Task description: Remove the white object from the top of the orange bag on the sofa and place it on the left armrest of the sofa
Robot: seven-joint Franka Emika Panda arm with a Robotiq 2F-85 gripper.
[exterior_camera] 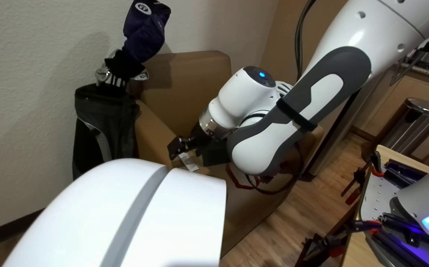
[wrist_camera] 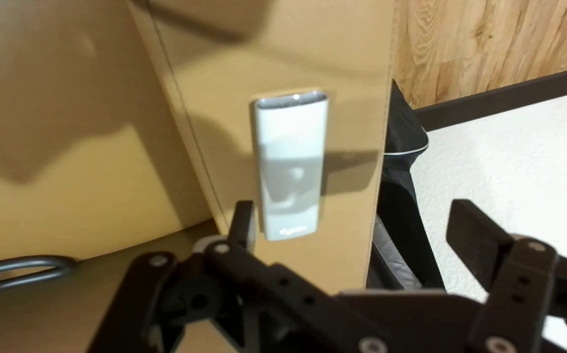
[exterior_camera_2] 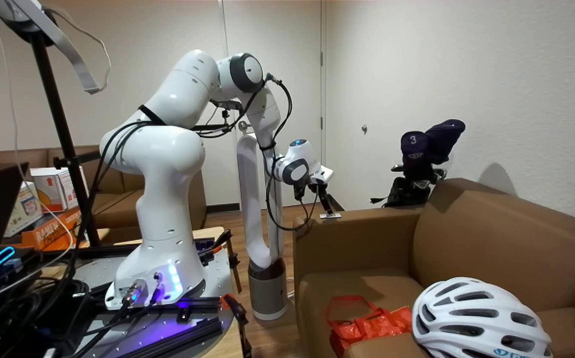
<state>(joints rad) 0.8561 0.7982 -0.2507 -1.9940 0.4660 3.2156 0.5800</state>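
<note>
Low in the wrist view, there's the pincer (wrist_camera: 353, 220), spread wide, pinching nothing, likely because the white object (wrist_camera: 293, 166) already lies flat mid-frame, borne whole by the broad left armrest (wrist_camera: 333, 260), well apart from the orange bag (exterior_camera_2: 374, 325) low in an exterior view!
</note>
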